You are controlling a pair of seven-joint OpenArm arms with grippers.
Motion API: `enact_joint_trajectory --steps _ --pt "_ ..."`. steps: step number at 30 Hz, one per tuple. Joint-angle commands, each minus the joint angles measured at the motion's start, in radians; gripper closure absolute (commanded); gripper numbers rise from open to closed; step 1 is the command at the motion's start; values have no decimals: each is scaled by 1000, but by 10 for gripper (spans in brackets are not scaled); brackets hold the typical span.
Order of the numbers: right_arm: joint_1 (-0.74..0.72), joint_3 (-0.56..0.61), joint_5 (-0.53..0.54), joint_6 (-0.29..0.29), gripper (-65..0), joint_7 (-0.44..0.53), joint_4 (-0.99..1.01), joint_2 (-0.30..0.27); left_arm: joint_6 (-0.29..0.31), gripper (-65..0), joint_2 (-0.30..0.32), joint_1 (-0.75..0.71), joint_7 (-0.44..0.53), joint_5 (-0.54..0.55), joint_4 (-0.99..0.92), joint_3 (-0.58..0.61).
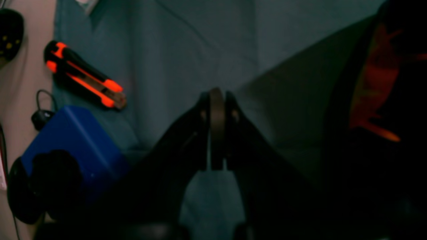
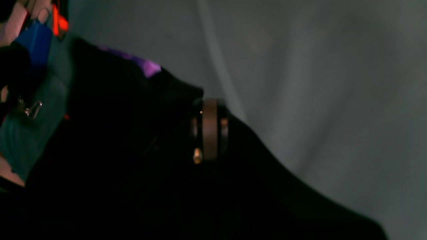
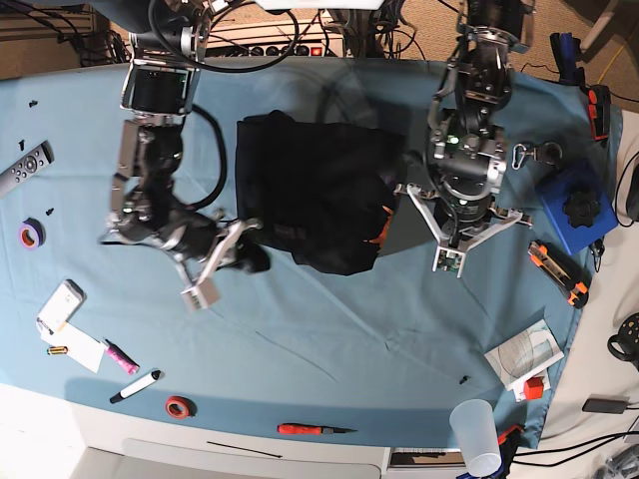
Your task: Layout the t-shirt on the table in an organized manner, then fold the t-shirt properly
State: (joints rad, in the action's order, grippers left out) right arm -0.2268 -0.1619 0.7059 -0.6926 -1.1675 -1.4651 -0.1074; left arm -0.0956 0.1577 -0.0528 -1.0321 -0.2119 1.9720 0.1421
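Empty on either side of the t-shirt (image 3: 319,190), the two arms were at the laying-out step, with no fold begun. The garment lay bunched in a dark heap on the surface (image 3: 329,339), roughly at its middle toward the far edge, its orange-accented print showing at the side nearer the blue box (image 3: 574,210). The left pincer (image 1: 217,133) was pressed together; in the base view it sat at the shirt's edge on the blue-box side, above the table and holding nothing, with no shirt fabric between its fingers in the wrist view. The right pincer (image 2: 210,130) was shut and empty above the table near the shirt's opposite edge, away from the blue box. By my judgement, the next move called for drawing the two empty arms away from the shirt, which still had to be spread flat before any fold.
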Motion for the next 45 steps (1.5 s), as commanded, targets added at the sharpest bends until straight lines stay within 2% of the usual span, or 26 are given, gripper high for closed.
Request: enact_joint_trajectory --steps 1,6,10,13,16,22,26,32,36,40,45 --pt "-22 -28 28 -6 0 4 -52 -6 -6 0 23 14 21 6 27 -3" --pt "-8 -175 80 -6 0 -113 -192 -6 42 0 119 14 21 137 34 -40" --pt "37 -274 196 -6 0 -219 -272 -7 72 0 172 6 18 285 34 -151" --pt "101 -315 249 -6 0 -229 -320 -6 76 0 203 -18 14 423 35 -254" --pt "174 -324 252 -6 0 -229 -371 -6 146 0 217 -58 -2 528 36 -338" --pt "263 -323 258 -6 0 -220 -426 -6 229 0 216 -97 1 698 46 -445" --pt "265 -323 258 -6 0 -219 -426 -6 278 0 216 -97 0 740 60 -448" --pt "267 -325 258 -6 0 -229 -426 -6 277 0 217 -127 -71 739 71 -449" --pt "310 -324 259 -6 0 -229 -452 -6 277 0 217 -239 -74 734 161 -460" --pt "402 -324 253 -6 0 -229 -539 -6 276 0 217 -356 -74 715 277 -524" --pt "530 -324 236 -6 0 -229 -605 -6 274 0 216 -496 -68 737 299 -593"
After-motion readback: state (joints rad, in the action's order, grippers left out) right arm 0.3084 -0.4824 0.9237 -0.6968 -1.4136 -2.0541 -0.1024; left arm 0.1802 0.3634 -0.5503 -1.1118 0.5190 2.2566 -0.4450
